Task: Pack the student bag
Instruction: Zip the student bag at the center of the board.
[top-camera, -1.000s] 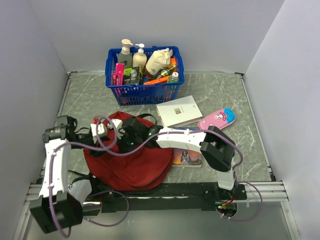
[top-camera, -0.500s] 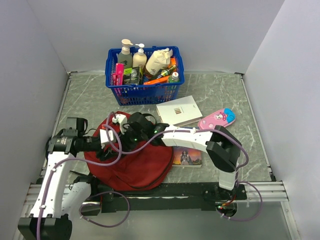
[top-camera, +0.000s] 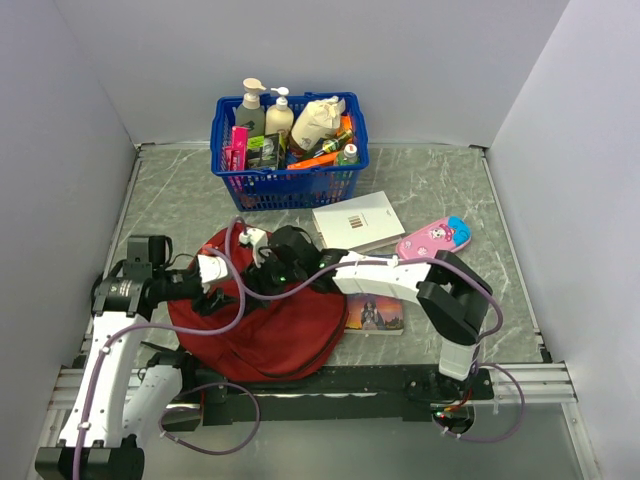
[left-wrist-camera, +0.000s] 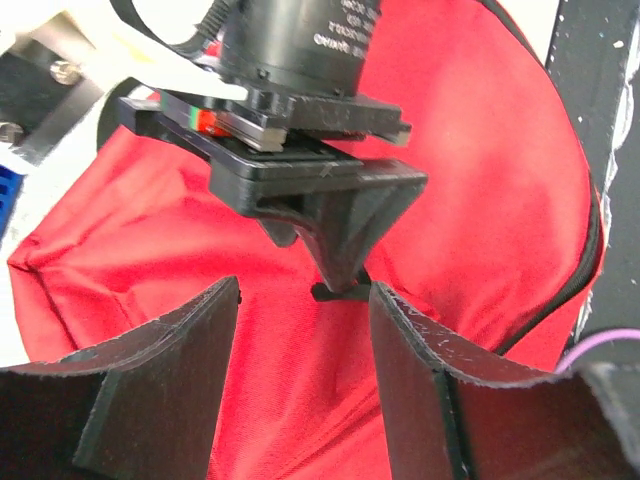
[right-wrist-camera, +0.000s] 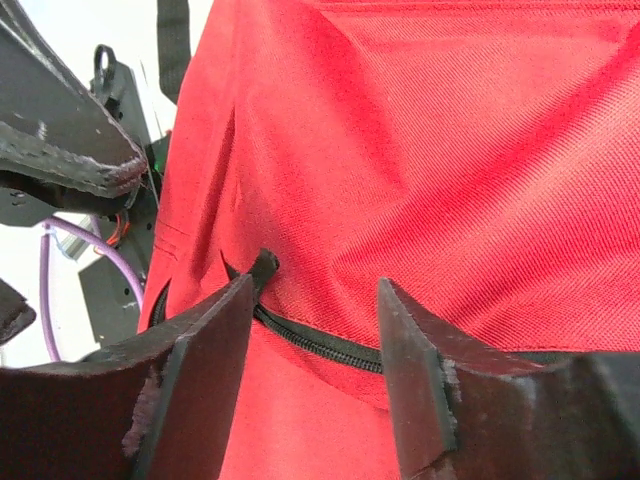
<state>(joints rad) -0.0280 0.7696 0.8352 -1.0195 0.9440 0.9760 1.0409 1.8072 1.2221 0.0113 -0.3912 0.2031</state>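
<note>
The table (top-camera: 450, 190) in front of me is grey with pale streaks, like stone. The red student bag (top-camera: 270, 335) lies on it close to me, on my left. At the far side stands a blue basket (top-camera: 290, 185). Between them lies a white book (top-camera: 357, 222), with a pink and blue case (top-camera: 434, 237) just beside it. A picture book (top-camera: 375, 315) lies just right of the bag.

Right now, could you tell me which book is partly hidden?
The picture-cover book, partly under the right arm beside the student bag; the white book lies farther back.

Bright, even light, soft shadows; wrist-view backgrounds blown out.
</note>
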